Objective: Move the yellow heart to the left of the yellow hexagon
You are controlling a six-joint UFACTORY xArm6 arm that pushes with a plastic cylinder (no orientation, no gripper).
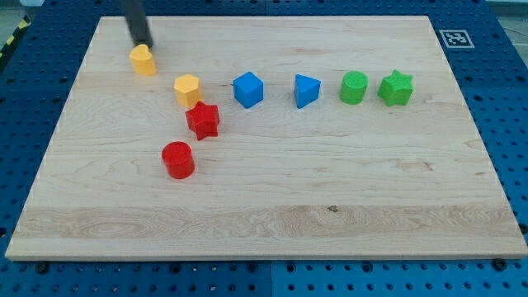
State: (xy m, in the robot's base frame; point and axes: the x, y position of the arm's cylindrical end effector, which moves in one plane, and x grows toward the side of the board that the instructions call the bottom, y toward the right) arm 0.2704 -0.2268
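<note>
The yellow heart (pixel 143 60) lies near the board's upper left. The yellow hexagon (pixel 187 90) lies to its lower right, a short gap apart. My tip (pixel 143 44) stands just above the yellow heart in the view, touching or nearly touching its top edge. The rod rises out of the view's top.
A red star (pixel 202 120) sits just below the yellow hexagon, a red cylinder (pixel 177 159) further down. A blue cube (pixel 247 89), blue triangular block (pixel 306 90), green cylinder (pixel 354 87) and green star (pixel 396 88) form a row to the right. The wooden board (pixel 330 206) rests on a blue pegboard.
</note>
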